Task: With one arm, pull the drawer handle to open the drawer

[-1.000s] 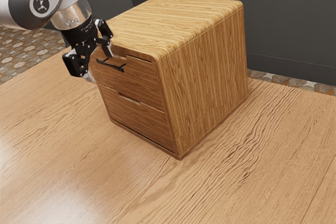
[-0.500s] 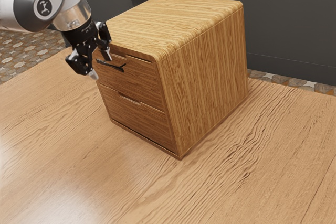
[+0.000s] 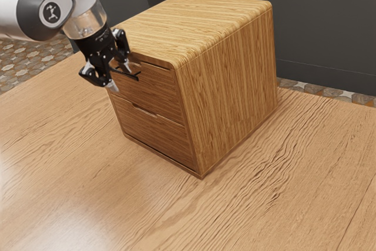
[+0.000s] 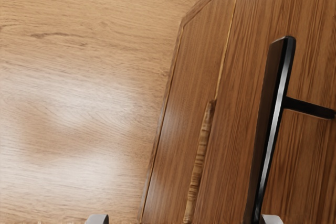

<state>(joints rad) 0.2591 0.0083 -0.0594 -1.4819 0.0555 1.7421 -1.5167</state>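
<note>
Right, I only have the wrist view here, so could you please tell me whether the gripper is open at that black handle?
Observer: Yes. In the exterior view the gripper is open and straddles the black handle.
Operator: Thank you. Is the top drawer out at all?
Observer: Not visibly. The top drawer looks flush with the lower drawer in the cabinet.
Operator: And where does the arm come from?
Observer: The arm enters from the exterior view's upper left, reaching down to the handle.
</note>
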